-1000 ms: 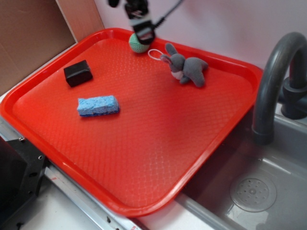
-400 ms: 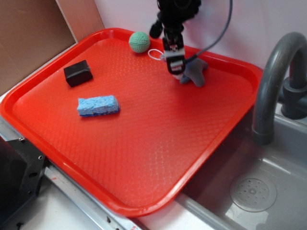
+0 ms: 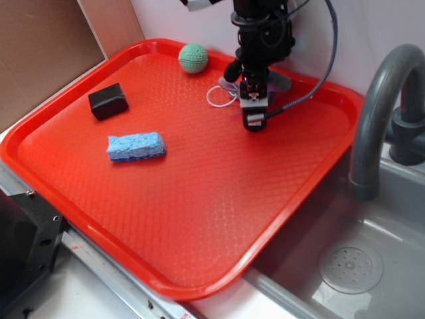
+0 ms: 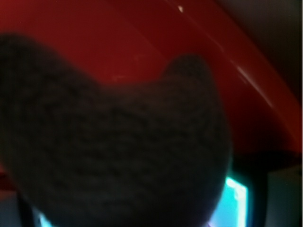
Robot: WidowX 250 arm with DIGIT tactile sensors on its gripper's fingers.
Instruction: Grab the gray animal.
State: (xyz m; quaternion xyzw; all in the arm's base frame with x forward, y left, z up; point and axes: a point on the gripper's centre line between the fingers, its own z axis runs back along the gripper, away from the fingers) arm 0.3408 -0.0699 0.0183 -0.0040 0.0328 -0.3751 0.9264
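On the left of the exterior view, a brown board (image 3: 40, 53) stands behind the red tray (image 3: 199, 219), which fills most of the picture. On the tray's left part lies a small black block (image 3: 108, 101), and just in front of it a blue sponge (image 3: 136, 146), the two apart. Further right, near the tray's back rim, sits a green knitted ball (image 3: 193, 58). Right of the ball a thin white loop string (image 3: 218, 97) lies flat on the tray, reaching toward the arm. The black arm (image 3: 260, 33) comes down from above over the back right part of the tray, and the claw (image 3: 255, 109) is low over the tray surface. The gray animal (image 3: 280, 81) is almost wholly hidden behind the arm; only gray bits show at the arm's left and right sides, near the back rim. Whether the claw is apart or together I cannot tell. In the wrist view the dark knitted gray animal (image 4: 109, 151) fills most of the frame, blurred and very close, with red tray (image 4: 142, 38) behind it. At the far right a gray faucet (image 3: 378, 106) curves over a gray sink (image 3: 358, 266)
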